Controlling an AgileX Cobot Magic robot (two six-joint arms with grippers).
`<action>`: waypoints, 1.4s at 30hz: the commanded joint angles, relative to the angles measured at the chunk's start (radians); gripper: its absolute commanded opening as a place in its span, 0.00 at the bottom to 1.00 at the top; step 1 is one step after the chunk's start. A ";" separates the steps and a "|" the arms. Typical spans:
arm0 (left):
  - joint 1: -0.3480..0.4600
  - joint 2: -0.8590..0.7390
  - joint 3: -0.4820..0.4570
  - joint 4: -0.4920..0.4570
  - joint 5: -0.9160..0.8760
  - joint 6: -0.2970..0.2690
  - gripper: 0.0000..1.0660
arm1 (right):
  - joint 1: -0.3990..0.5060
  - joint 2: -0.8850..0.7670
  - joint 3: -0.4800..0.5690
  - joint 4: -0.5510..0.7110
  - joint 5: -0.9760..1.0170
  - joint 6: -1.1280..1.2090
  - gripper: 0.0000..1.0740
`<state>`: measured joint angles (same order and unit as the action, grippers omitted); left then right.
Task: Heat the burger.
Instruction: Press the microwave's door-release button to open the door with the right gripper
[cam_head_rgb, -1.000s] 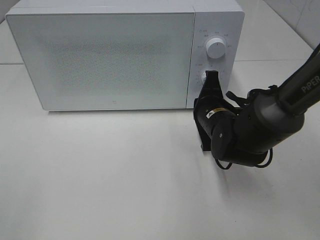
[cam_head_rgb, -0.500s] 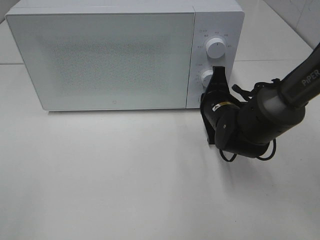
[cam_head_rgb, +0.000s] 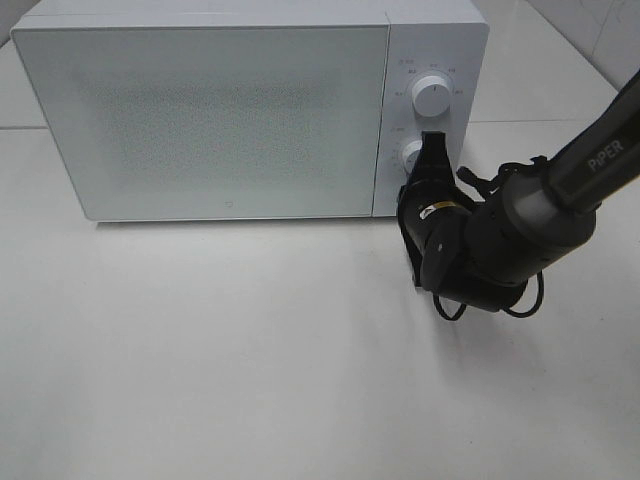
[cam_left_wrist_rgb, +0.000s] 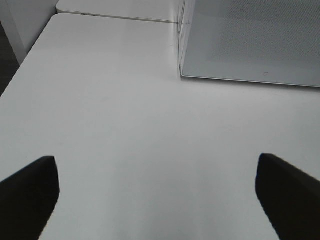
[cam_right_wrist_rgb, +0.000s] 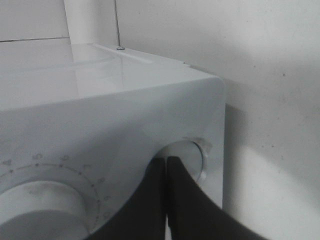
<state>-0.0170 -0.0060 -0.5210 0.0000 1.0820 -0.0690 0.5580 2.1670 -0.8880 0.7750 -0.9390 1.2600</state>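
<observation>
The burger is out of view; the white microwave (cam_head_rgb: 200, 110) stands with its door closed. My right gripper (cam_head_rgb: 432, 148) points at the control panel, with its tips at the lower knob (cam_head_rgb: 410, 155), below the upper knob (cam_head_rgb: 432, 96). In the right wrist view the two fingers (cam_right_wrist_rgb: 150, 200) are pressed together and the gripper (cam_right_wrist_rgb: 166, 161) meets the lower knob (cam_right_wrist_rgb: 189, 156); nothing is held between them. My left gripper (cam_left_wrist_rgb: 156, 161) is open wide and empty above the bare table, near the microwave's left front corner (cam_left_wrist_rgb: 181, 75).
The white table (cam_head_rgb: 250, 350) spreads in front of the microwave. The right arm (cam_head_rgb: 500, 245) rests low over the table at the right of the panel. The table's left edge (cam_left_wrist_rgb: 20, 65) shows in the left wrist view.
My right gripper has shifted slightly right and closer to the control panel, its tips now beside the lower knob. The microwave door stays closed.
</observation>
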 joint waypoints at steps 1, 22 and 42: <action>0.002 -0.003 0.001 0.000 -0.012 -0.002 0.94 | -0.011 0.015 -0.048 -0.008 -0.066 -0.010 0.00; 0.002 -0.003 0.001 0.000 -0.012 -0.002 0.94 | -0.053 0.059 -0.141 0.007 -0.253 -0.014 0.00; 0.002 -0.003 0.001 0.000 -0.012 -0.002 0.94 | -0.042 0.001 -0.103 -0.019 -0.111 -0.037 0.00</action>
<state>-0.0170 -0.0060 -0.5210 0.0000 1.0820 -0.0690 0.5480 2.2020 -0.9510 0.8340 -0.9090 1.2440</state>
